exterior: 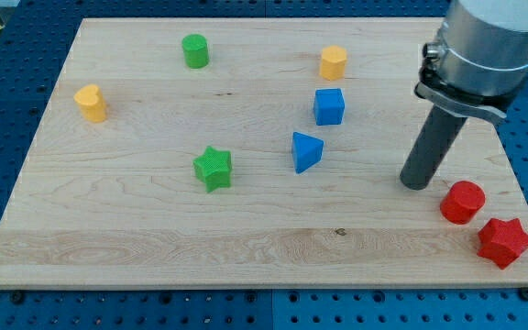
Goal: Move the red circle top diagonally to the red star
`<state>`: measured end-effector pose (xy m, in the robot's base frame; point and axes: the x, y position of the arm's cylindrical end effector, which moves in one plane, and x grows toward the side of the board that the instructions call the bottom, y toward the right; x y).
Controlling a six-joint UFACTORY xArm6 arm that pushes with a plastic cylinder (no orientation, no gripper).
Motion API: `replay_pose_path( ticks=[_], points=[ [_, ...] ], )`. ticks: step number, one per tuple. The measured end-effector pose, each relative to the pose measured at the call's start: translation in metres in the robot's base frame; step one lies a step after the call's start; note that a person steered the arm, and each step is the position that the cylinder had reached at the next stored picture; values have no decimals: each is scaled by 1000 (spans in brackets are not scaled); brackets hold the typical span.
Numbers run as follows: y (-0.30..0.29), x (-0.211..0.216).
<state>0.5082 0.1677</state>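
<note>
Wooden board point(154, 229) on a blue perforated table point(7, 110), seen from one camera. The arm carries no pincer, so no jaw state applies; it ends in a dark rod point(432, 147) hanging from a grey collar at the view's upper right.

My tip point(417, 183) rests on the board just to the view's left of, and slightly above, the red circle point(463, 202). Tip and circle stand close, with a narrow strip of bare wood between them; contact cannot be confirmed.

The red star point(504, 241) lies below and to the right of the circle, near the board's lower right corner. The two red blocks sit just beside each other, almost touching, with the circle at the star's upper left.

Left of the tip, at about the same height, is the blue triangle point(306, 151). The blue cube point(329, 106) stands above the triangle, and the orange hexagonal block point(333, 62) stands above the cube, all well apart from the tip.

Farther left lies the green star point(213, 169). The green cylinder point(195, 50) is near the board's top edge, far to the tip's upper left. The orange heart-like block point(90, 103) is farthest from the tip, near the board's left edge.
</note>
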Motion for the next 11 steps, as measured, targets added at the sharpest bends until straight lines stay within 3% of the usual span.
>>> replay_pose_path(
  ticks=[4,8,11],
  points=[
    [19,30],
    [2,22],
    [46,11]
  ],
)
